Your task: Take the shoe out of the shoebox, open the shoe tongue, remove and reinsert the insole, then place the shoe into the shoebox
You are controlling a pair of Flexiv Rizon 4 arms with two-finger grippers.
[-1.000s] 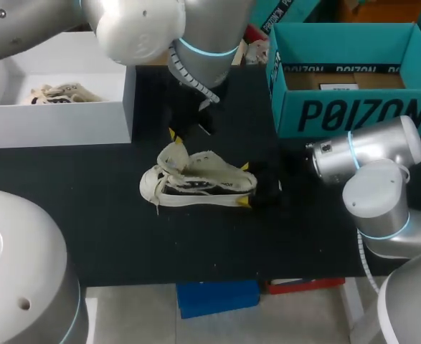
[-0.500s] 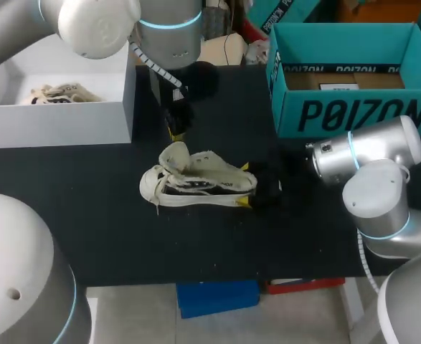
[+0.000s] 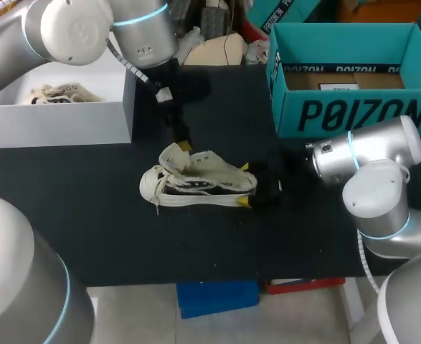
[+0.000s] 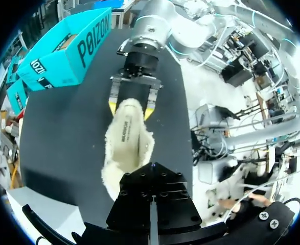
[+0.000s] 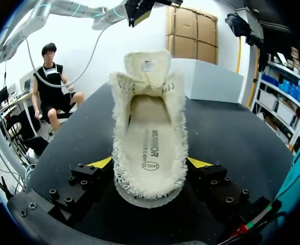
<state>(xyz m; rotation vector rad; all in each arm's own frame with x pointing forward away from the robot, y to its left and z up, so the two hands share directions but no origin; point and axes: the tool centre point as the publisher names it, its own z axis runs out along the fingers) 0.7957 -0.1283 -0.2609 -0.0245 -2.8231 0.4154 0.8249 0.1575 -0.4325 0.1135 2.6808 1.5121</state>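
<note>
We are pinching the shoe [image 3: 196, 183] by its heel with our right tool [image 3: 244, 185], so the shoe is lying steady in the middle of the desk [image 3: 303, 236]. Our left tool [image 3: 183, 143] is hanging at the shoe's 12 o'clock, by the tongue [image 5: 147, 65], maybe getting ready to pull. Its fingers are pressed together. The blue-green box [image 3: 353, 107] at 2 o'clock is showing big dark letters, the insole [image 5: 151, 148] small print.

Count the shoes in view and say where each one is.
2. One shoe lies mid-table, its heel in the right claw; a second shoe, partly hidden, lies in the white box at the left.
</note>
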